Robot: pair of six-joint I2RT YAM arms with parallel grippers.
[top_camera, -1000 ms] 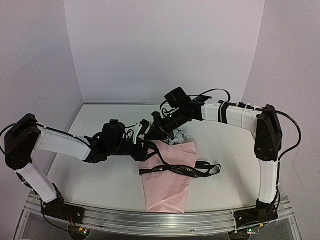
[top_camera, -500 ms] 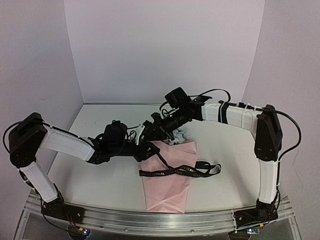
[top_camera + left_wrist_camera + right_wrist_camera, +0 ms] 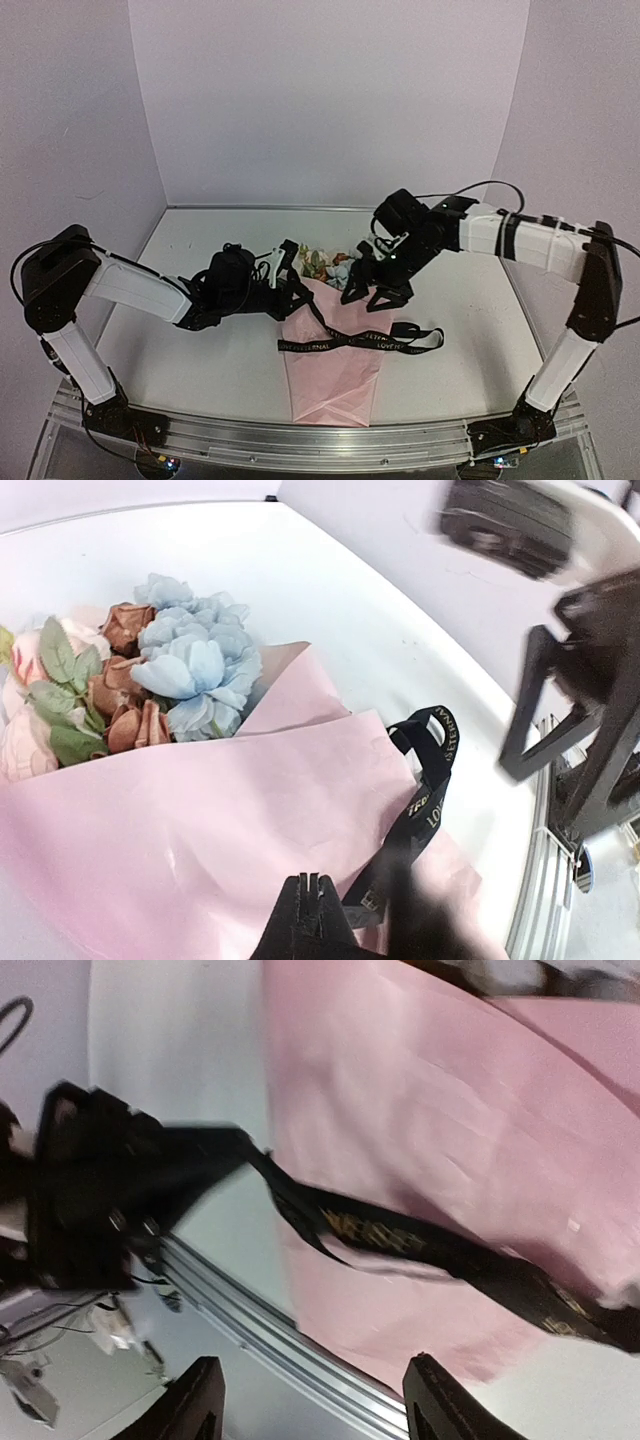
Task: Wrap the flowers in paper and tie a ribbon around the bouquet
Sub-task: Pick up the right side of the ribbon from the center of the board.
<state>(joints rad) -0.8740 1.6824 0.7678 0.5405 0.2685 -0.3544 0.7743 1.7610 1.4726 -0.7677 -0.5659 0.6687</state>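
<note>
The bouquet lies mid-table: flowers with blue, peach and rust heads poke from a cone of pink paper. The black lettered ribbon crosses the cone, and one strand climbs to my left gripper. That gripper is shut at the cone's upper left edge, with the strand leading into its jaws. My right gripper hangs open and holds nothing, just right of the flower heads above the paper.
An aluminium rail runs along the table's near edge below the cone's tip. White walls close the back and sides. The right arm shows in the left wrist view, and the left arm in the right wrist view.
My right gripper has opened and drawn back to the right, off the flower heads. My left gripper has shut near the cone's top, where the ribbon strand now ends.
</note>
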